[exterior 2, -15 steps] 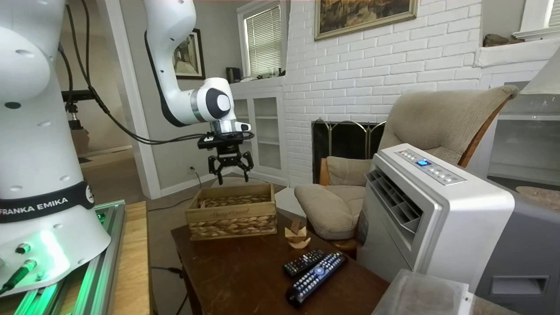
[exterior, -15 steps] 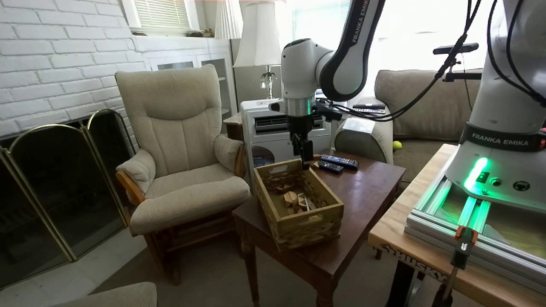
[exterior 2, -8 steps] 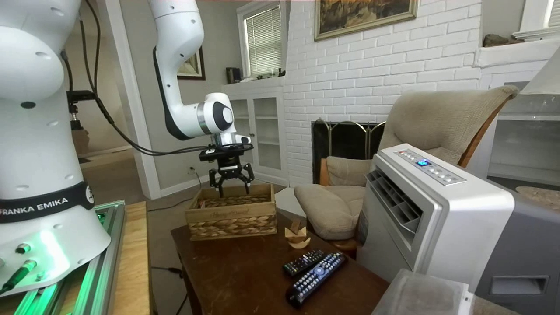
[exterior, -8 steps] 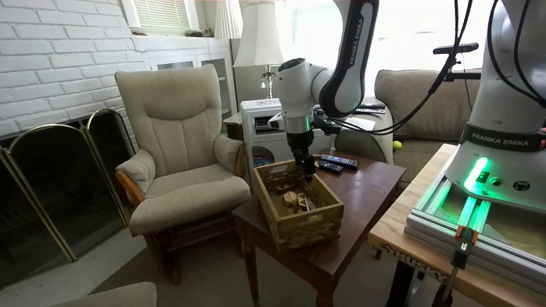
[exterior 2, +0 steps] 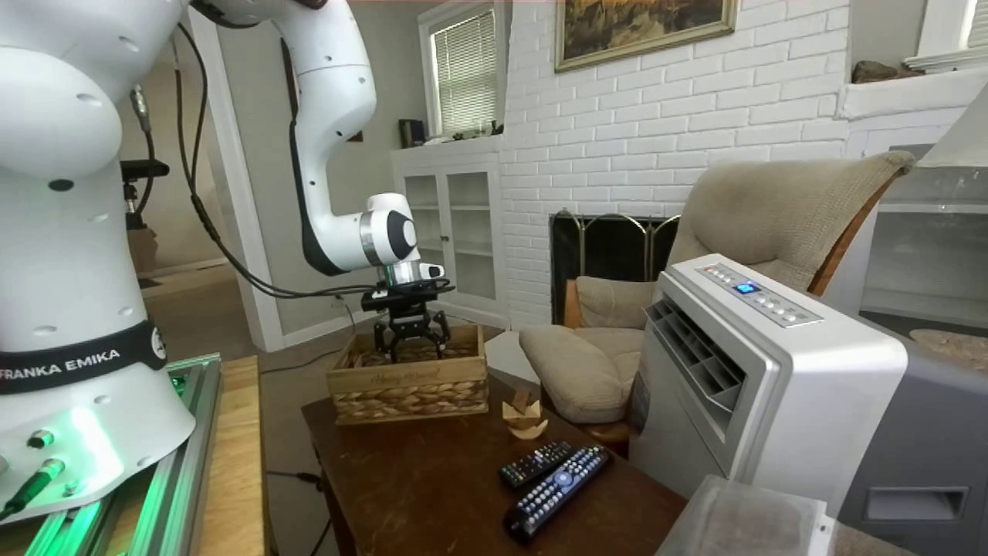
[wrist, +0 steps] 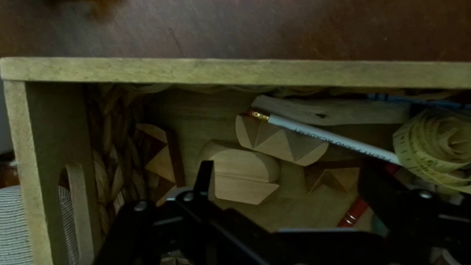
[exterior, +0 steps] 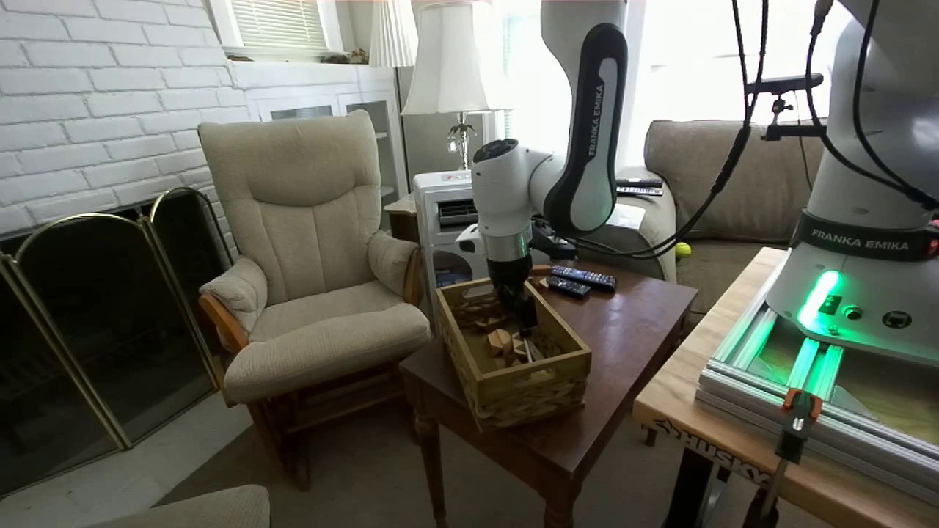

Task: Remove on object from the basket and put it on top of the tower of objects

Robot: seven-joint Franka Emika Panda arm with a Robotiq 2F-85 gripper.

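The woven basket (exterior: 528,405) stands on the brown table and also shows in an exterior view (exterior 2: 409,398). My gripper (exterior 2: 417,354) points down into it, with its fingers apart and nothing between them; it also shows over the loose pieces in an exterior view (exterior: 524,323). In the wrist view the open gripper (wrist: 289,178) is above a pale rounded wooden block (wrist: 243,165), a zigzag wooden piece (wrist: 281,143) and a darker zigzag piece (wrist: 342,178). The left finger covers the block's left end; contact cannot be told. The small tower of wooden pieces (exterior 2: 523,415) stands beside the basket.
A white pencil (wrist: 331,139), a yellow tape measure (wrist: 436,143), a red pen (wrist: 355,211) and a grey wood strip (wrist: 338,110) lie in the basket. Two remotes (exterior 2: 557,483) lie near the tower. The white appliance (exterior 2: 772,371) and armchair (exterior: 315,293) stand near the table.
My gripper has moved down, from above the basket's rim to inside it, over the wooden pieces. The fingers have stayed open. The basket, tower and remotes have not moved.
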